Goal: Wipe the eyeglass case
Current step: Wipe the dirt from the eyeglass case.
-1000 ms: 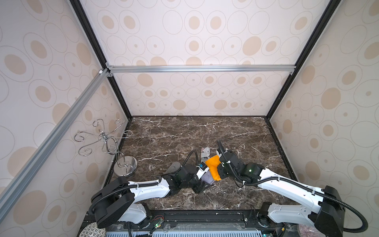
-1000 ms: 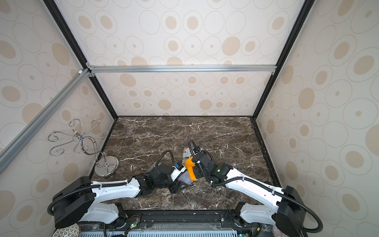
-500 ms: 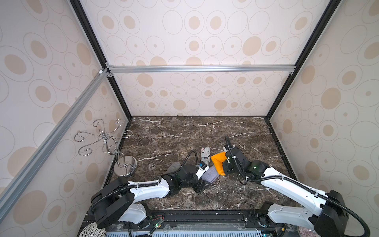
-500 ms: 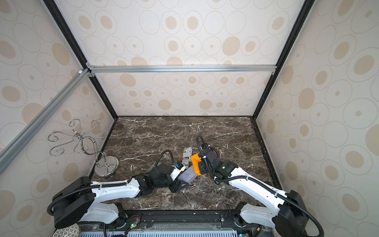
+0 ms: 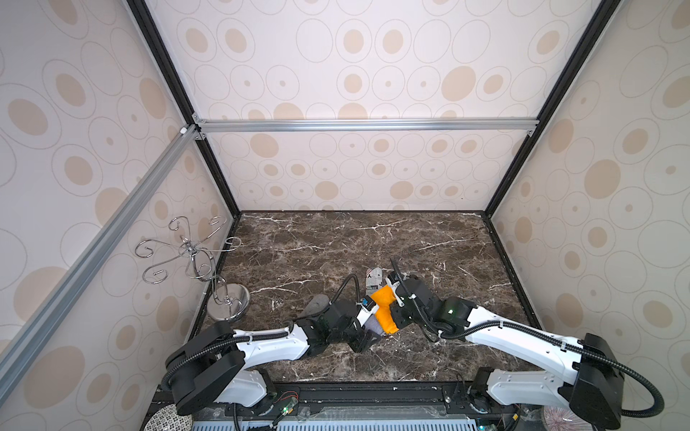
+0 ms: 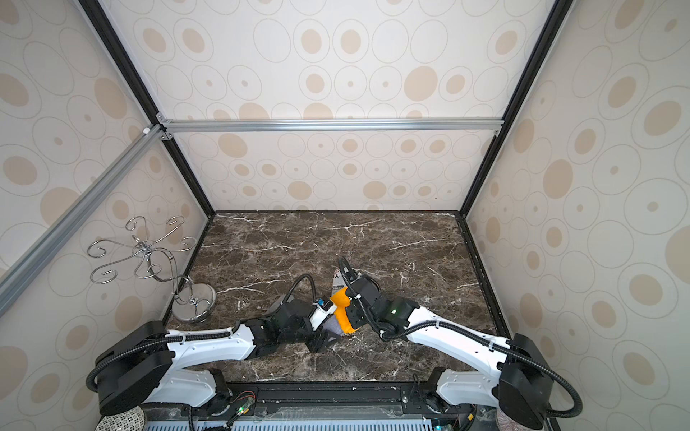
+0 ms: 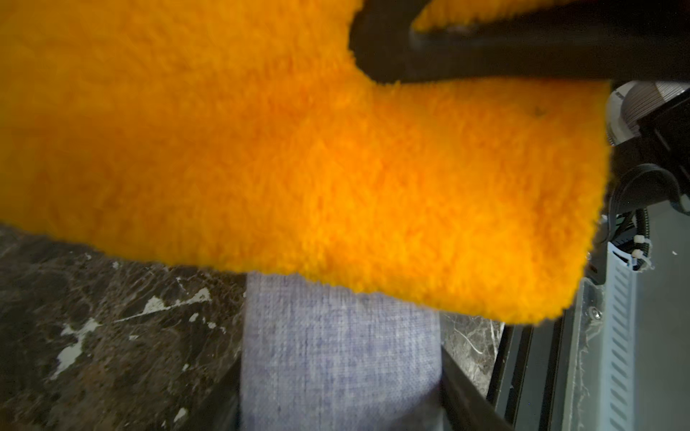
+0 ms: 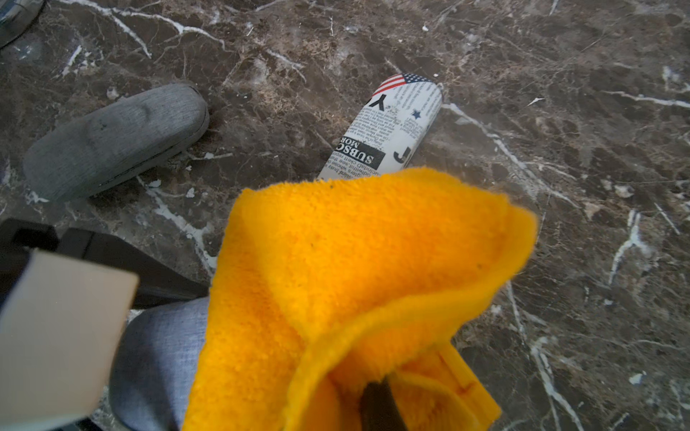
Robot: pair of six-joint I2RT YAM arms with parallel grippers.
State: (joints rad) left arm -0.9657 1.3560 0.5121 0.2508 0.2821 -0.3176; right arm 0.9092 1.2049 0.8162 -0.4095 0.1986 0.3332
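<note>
Pinching lavender eyeglass case (image 7: 336, 354), long axis straight ahead: left tool (image 5: 367, 334); right tool (image 5: 394, 315) nipping orange cloth (image 8: 354, 268).

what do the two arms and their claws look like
The left arm and right arm have white shells, black joints and bases, and black ribbed cables looped along them. The left claw and right claw are black. A green light shows on the right arm.

1. Both top views: I read bright, even, diffuse light; pale walls near washed out.
2. Table (image 5: 336, 242): shadows soft, faint, short.
3. Chrome stand (image 5: 228, 298): small glints.
4. Left wrist view: orange cloth (image 7: 298, 149) fills my frame, soft and smeared.
5. Right wrist view: marble sharp, nearest cloth fold blurred.
</note>
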